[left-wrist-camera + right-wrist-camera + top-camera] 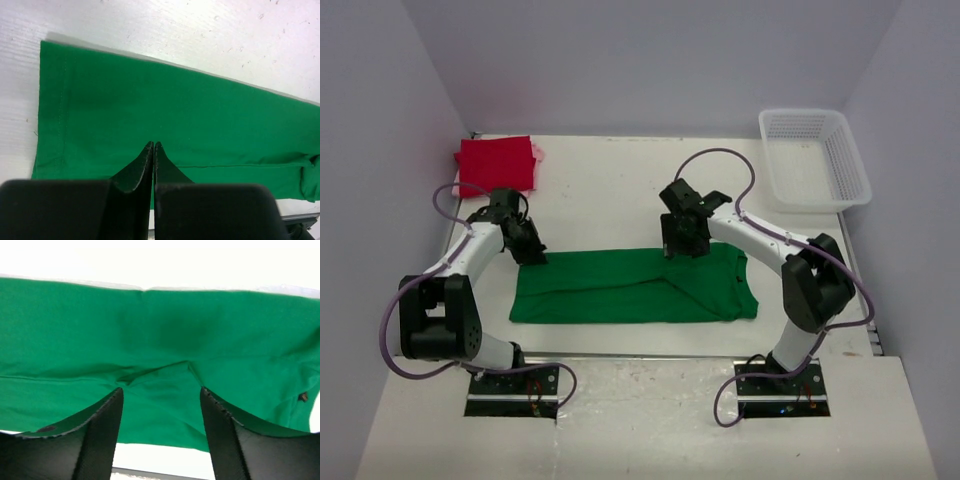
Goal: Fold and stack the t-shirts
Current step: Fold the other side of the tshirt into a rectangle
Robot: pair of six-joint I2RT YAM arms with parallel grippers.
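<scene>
The bright green t-shirt (635, 285) lies on the table as a long folded band, with the neckline at its right end. My left gripper (532, 254) hovers over the band's far left corner. In the left wrist view its jaws (153, 145) are pressed together above the green cloth (175, 110), with nothing between them. My right gripper (678, 247) is over the far edge of the band, right of centre. Its fingers (161, 391) stand apart above a crease in the green cloth (165, 335). The red t-shirt (497, 163) lies folded at the back left, with the pale pink one (537, 152) showing under its right edge.
A white mesh basket (815, 155) stands at the back right corner. Grey walls close in the table on the left, back and right. A raised strip runs across the table between the arm bases and the green t-shirt.
</scene>
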